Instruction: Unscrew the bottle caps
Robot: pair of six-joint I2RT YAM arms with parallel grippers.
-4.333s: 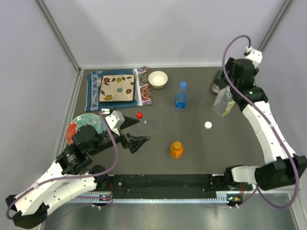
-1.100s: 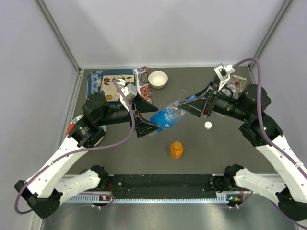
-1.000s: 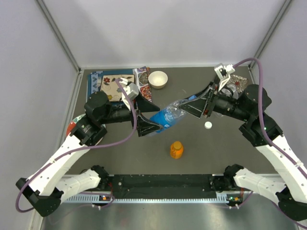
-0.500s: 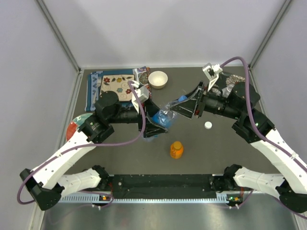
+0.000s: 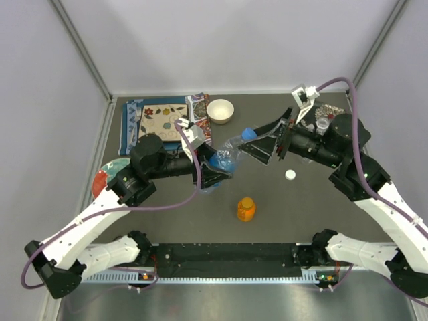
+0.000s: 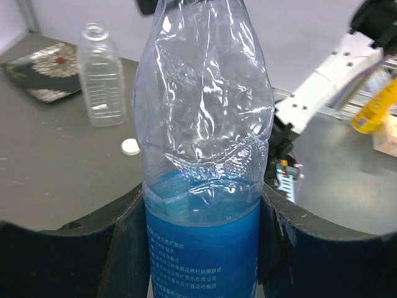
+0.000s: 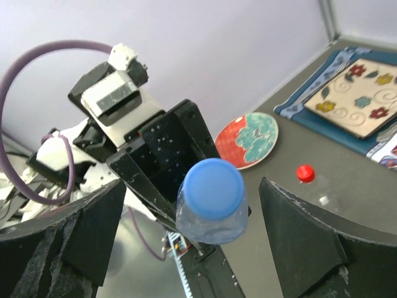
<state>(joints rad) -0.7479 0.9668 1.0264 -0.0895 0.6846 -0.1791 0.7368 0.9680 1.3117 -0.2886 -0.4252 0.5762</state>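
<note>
- Since a second ago the arms have swapped roles. The left gripper (image 6: 200, 211), then spread wide, has closed on the blue-tinted bottle (image 6: 201, 124). The right gripper (image 7: 193, 205), then pinched near the neck, has let go and opened out. The bottle has also swung more upright above the middle of the tabletop (image 5: 321, 214).
- Left gripper: its fingers press both sides of the labelled lower body. It carries the bottle clear of the tabletop, tilted with its top toward the right arm.
- Right gripper: the jaws stand wide, one finger on each side of the blue cap (image 7: 214, 187), touching neither side. It holds nothing.
- Blue-tinted bottle: the wall above the water line is thin and crumpled, so it will probably buckle under a hard squeeze or a twist.
- Blue cap: it is still on the neck, seen end-on from the right wrist and sitting slightly off-centre between the fingers.
- Step in hand, as I judge it: grip the cap. To do it well, centre the cap between the fingers and line the wrist's turning axis up with the neck. Close on the cap's ribbed side only, not the soft shoulder, then turn while the left holds the firm, water-filled part.
- Elsewhere: the wide clear bottle (image 6: 102, 74) stands uncapped toward the far right corner. The white cap (image 5: 289, 174) lies right of the middle. The orange bottle (image 5: 246, 208) stands capped toward the near edge.
</note>
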